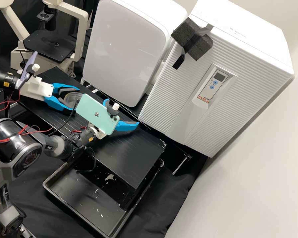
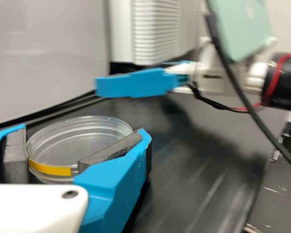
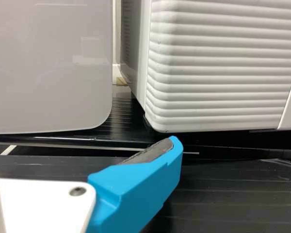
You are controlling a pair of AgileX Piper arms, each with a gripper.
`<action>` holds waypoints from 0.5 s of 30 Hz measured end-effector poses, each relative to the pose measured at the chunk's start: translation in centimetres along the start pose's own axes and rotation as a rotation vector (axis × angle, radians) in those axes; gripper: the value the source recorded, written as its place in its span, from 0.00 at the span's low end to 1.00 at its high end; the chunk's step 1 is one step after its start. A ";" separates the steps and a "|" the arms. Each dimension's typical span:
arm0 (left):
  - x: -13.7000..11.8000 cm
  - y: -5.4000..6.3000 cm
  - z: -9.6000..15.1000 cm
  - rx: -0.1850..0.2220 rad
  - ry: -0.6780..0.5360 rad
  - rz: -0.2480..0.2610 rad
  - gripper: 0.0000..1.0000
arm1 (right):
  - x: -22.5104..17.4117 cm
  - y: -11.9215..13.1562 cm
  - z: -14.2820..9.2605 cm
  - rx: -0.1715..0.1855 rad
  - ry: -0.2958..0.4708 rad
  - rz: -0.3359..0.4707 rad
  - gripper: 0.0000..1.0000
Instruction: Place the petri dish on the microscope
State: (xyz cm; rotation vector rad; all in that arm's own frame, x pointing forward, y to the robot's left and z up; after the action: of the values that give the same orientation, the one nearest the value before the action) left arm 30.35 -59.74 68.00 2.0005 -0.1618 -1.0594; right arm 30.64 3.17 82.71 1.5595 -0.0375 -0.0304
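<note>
— On the black bench top [image 1: 132,153], where might this go wrong for you?

— At your left gripper [image 2: 84,141] first. It has the petri dish [image 2: 82,133] pinched between its padded fingers; squeeze too lightly or turn sharply, and that smooth wall could slip or tilt.

— And your right gripper [image 1: 122,111]?

— Fingers spread, nothing between them. It's near enough for you to knock the dish if both arms swing together. Watch the black cable [image 1: 69,115] by the mint phone [image 1: 96,114] too: it could snag as you lift.

— Then the microscope [image 1: 44,49]?

— Well apart from the dish. Come in too low and you'd likely clip the stage's edge.

— What's around you?

— Dark, grooved boards underneath, a black tray [image 1: 73,191] with pale scraps [image 1: 109,178] in it, and black cloth [image 1: 170,195] beyond. A ribbed white cabinet [image 1: 175,102] stands alongside, dark foam [image 1: 188,36] taped on, by a plain pale wall [image 1: 255,165].
</note>
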 end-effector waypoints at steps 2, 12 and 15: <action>-1.0 0.8 -0.5 -0.016 0.034 0.028 0.00 | 0.0 0.0 0.0 0.000 0.000 0.000 1.00; -5.1 2.0 -2.9 -0.066 0.166 0.116 0.00 | 0.0 0.0 0.0 0.000 0.000 0.000 1.00; -5.9 2.1 -3.9 -0.065 0.200 0.143 0.00 | 0.0 0.0 0.0 0.000 0.000 0.000 1.00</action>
State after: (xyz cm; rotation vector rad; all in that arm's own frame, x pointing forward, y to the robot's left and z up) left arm 30.01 -55.98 74.29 1.9905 -0.1594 -0.7610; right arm 30.64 3.17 82.71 1.5595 -0.0375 -0.0304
